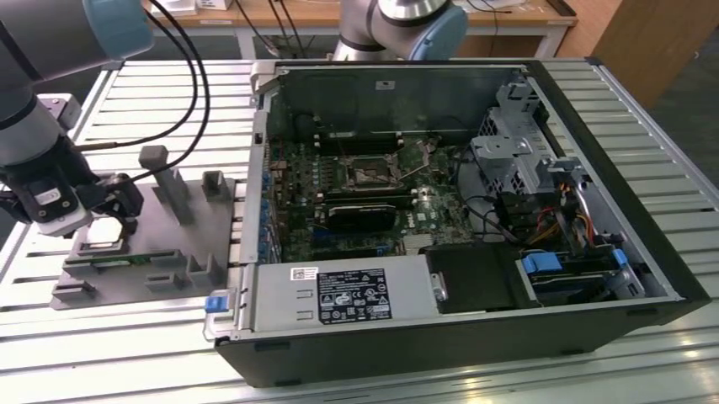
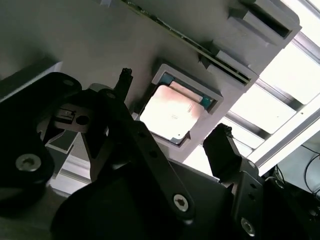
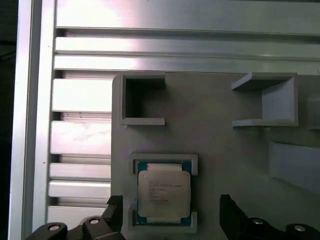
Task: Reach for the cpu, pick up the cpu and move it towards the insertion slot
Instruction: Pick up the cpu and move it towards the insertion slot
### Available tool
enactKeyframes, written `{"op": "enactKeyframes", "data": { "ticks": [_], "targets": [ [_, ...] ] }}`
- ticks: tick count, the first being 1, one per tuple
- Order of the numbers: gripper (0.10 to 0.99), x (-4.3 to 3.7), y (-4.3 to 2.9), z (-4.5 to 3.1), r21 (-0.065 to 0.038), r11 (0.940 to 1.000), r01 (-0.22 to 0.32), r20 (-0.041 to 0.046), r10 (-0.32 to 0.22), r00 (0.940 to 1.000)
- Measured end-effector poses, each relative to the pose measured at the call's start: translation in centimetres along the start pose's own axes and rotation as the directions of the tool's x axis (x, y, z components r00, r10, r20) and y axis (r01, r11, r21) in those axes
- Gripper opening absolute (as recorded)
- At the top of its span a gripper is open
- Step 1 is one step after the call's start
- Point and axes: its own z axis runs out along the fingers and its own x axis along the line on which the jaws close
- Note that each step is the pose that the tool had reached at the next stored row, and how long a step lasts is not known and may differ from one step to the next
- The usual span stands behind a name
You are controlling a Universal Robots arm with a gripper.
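Silvery slatted aluminium table point(image 1: 146, 93) carries an open black computer case point(image 1: 450, 353) lying on its side, its green motherboard exposed. To the exterior view's left of the case lies a flat grey plastic fixture plate point(image 1: 124, 286) with raised blocks and pockets. The small square cpu with a silvery-white metal top point(image 1: 104, 232) lies flat in a shallow square pocket of that plate, well apart from the case. The arm's black gripper point(image 3: 170, 201) hangs directly over the chip. In both wrist views its two dark fingers point(image 3: 114, 205) stand apart, one on each side of the cpu point(image 3: 164, 192), with a gap showing between each tip and the chip's edge, so nothing is gripped. A narrow green circuit strip point(image 1: 118, 259) stands on edge in a slot of the plate just beside the pocket. The square insertion slot with a dark centre and silvery metal frame point(image 1: 369, 171) sits on the motherboard inside the case
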Motion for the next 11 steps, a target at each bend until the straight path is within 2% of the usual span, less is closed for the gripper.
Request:
{"op": "enactKeyframes", "data": {
  "ticks": [6, 7, 11],
  "targets": [
    [0.835, 0.35, 0.44, 0.42, 0.001, 1.0000, 0.000, 0.0000, 0.000, 1.0000],
    [0.769, 0.44, 0.49, 0.46, 0.001, 1.0000, 0.001, -0.0001, -0.001, 1.0000],
    [0.753, 0.66, 0.67, 0.68, 0.001, 1.0000, 0.002, -0.0001, -0.002, 1.0000]
  ]
}}
